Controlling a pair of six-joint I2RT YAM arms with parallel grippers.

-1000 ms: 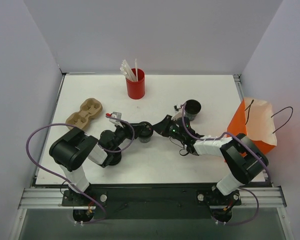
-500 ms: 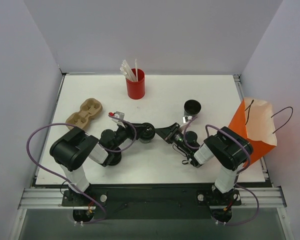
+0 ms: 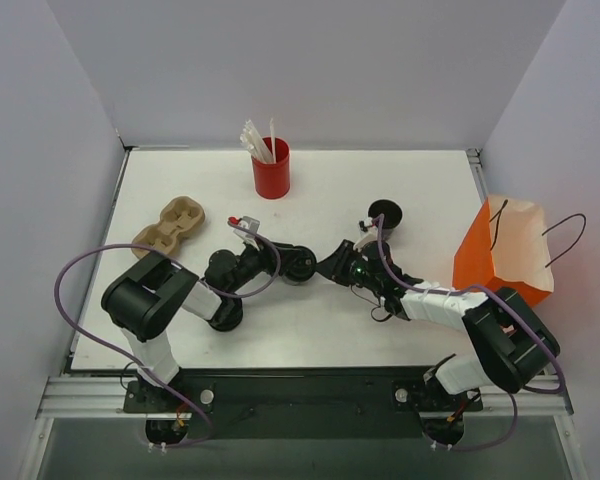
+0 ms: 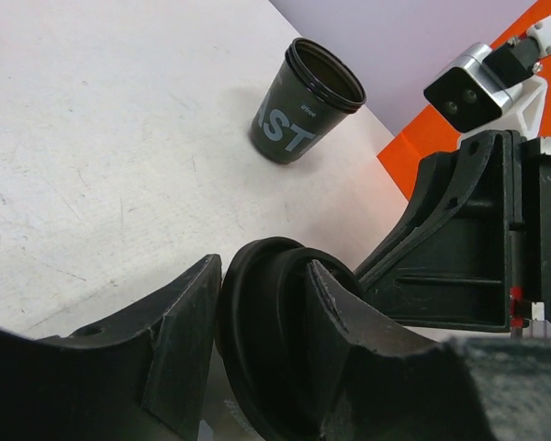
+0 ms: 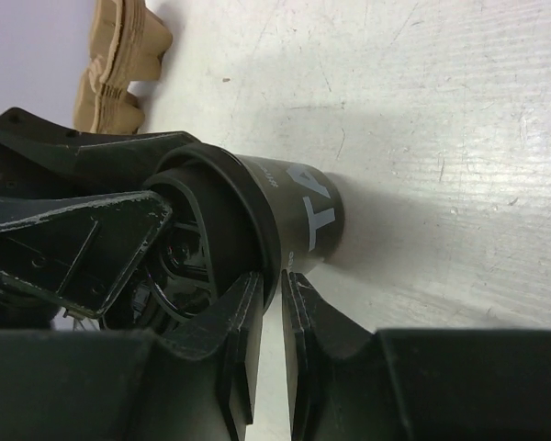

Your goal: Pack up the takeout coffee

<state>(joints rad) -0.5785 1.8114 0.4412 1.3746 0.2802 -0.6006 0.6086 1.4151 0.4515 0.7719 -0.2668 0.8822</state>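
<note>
A black takeout cup [image 5: 298, 207] with white letters sits at the table's middle between my two grippers. My left gripper [image 3: 298, 263] is shut on a round black lid [image 4: 266, 349] at the cup's mouth, one finger inside the lid and one outside. My right gripper [image 3: 332, 267] faces it, its fingers [image 5: 243, 317] nearly together and pinching the cup's rim. A second black cup [image 3: 385, 213], open and lidless, stands upright behind them and also shows in the left wrist view [image 4: 308, 99]. The orange paper bag [image 3: 500, 262] stands open at the right edge.
A red cup of white straws [image 3: 271, 167] stands at the back centre. A brown cardboard cup carrier [image 3: 168, 225] lies at the left and shows in the right wrist view [image 5: 119, 55]. White walls close in the table on three sides.
The right arm's forearm has swung about while its gripper stayed beside the left gripper. The left gripper has shifted slightly right. The open cup has not moved.
</note>
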